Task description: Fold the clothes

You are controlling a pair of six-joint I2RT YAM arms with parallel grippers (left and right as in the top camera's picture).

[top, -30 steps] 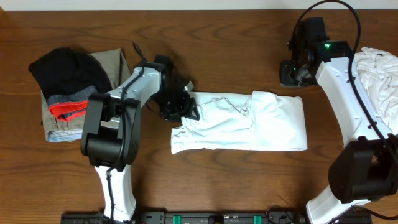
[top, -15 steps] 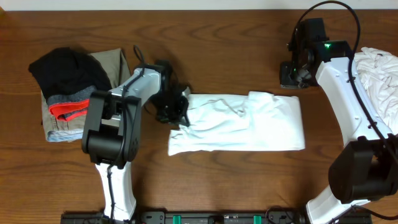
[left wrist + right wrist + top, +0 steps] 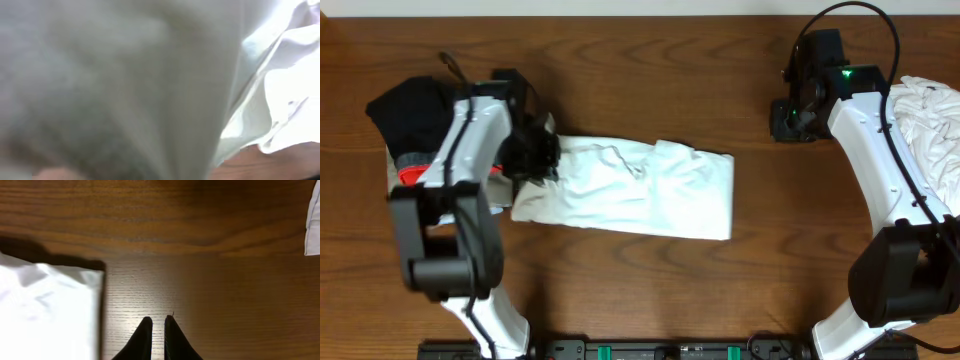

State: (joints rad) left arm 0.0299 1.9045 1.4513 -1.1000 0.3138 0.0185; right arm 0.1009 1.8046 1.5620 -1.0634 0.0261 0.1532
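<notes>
A folded white garment (image 3: pixel 640 190) lies across the middle of the table, its left end reaching the stack at the left. My left gripper (image 3: pixel 535 160) is shut on that left end, close to the stack of folded clothes topped by a black piece (image 3: pixel 405 110), with red trim (image 3: pixel 408 174) showing below it. In the left wrist view, blurred white cloth (image 3: pixel 150 75) fills the frame and hides the fingers. My right gripper (image 3: pixel 790 115) hovers over bare wood at the back right; in the right wrist view its fingertips (image 3: pixel 158 322) are shut with nothing between them. The garment's edge (image 3: pixel 45 310) is to its left.
A heap of crumpled white clothes (image 3: pixel 930 120) lies at the right edge, and its corner (image 3: pixel 314 225) shows in the right wrist view. Bare wooden table (image 3: pixel 670 80) runs between the arms and along the front edge.
My left gripper closed on the white garment's left end and dragged it left towards the stack. The whole garment slid with it. The right arm stayed still.
</notes>
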